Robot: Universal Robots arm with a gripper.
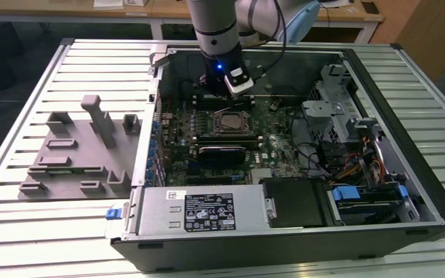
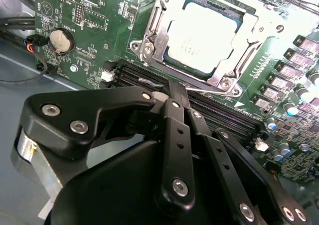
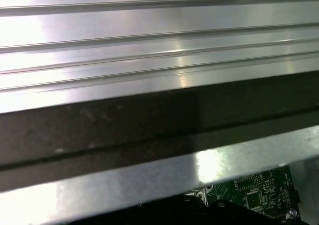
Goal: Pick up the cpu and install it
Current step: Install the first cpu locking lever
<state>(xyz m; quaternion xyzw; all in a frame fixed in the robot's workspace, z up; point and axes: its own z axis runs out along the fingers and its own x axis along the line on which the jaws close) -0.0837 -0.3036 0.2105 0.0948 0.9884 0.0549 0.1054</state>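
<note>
Nearest the exterior camera, a grey metal box (image 1: 154, 215) with a white label fills the front of the open computer case (image 1: 284, 255), which lies on a slatted metal desk (image 1: 21, 231). Beside the case, toward the exterior view's left, a grey moulded fixture (image 1: 76, 156) rests on the desk. Farther in, the green circuit board (image 1: 278, 152) covers the case floor. At its middle the cpu (image 1: 228, 122) lies flat inside its socket frame (image 2: 149, 33); in the second wrist view its silver top (image 2: 207, 38) faces up, ringed by the metal bracket. Just beyond the cpu, the claw (image 1: 236, 98) hangs above the black memory slots (image 2: 224, 120), apart from the chip. Its fingers (image 2: 172, 110) are drawn together at the tips (image 2: 174, 88) and grip nothing. Behind, the arm (image 1: 211, 23) rises out of the case.
</note>
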